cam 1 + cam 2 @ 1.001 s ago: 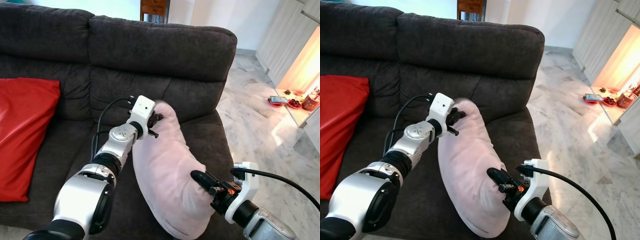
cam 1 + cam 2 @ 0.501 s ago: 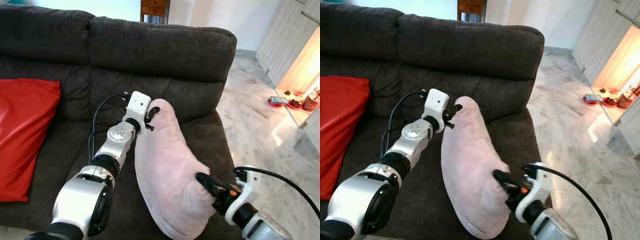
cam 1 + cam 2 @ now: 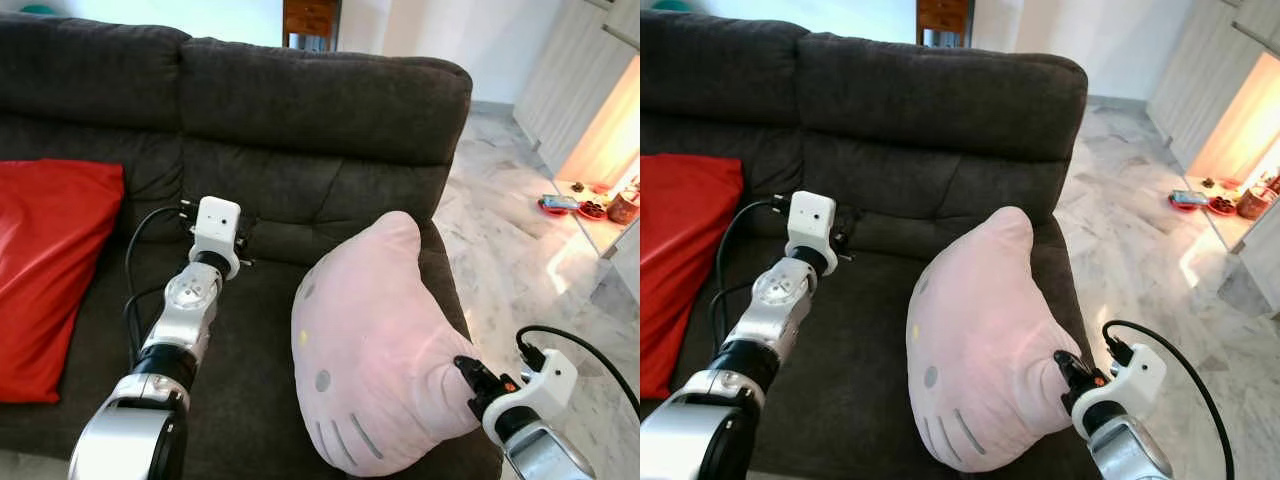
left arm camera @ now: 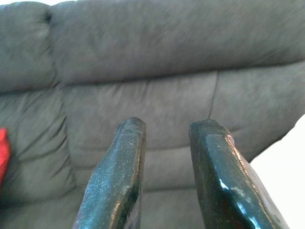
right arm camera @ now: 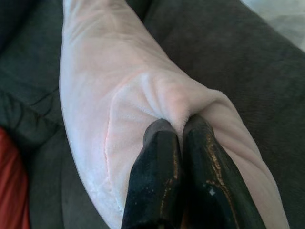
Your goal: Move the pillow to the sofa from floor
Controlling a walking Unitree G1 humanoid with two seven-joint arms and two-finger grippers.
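Now the right tool (image 5: 180,125) pinches the pink pillow (image 3: 375,350) on the sofa (image 3: 320,120); at ten o'clock, the left tool (image 4: 167,138) gapes narrowly, empty.

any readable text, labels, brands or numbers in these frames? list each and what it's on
None readable.
Pink pillow: a printed face (grey ovals, whisker strokes, a yellow spot), no lettering.
Red cushion and dark sofa: no label showing.
Left gripper and right gripper, shut on the pillow's edge: no markings showing.
Small items on the lit shelf: too small to read.
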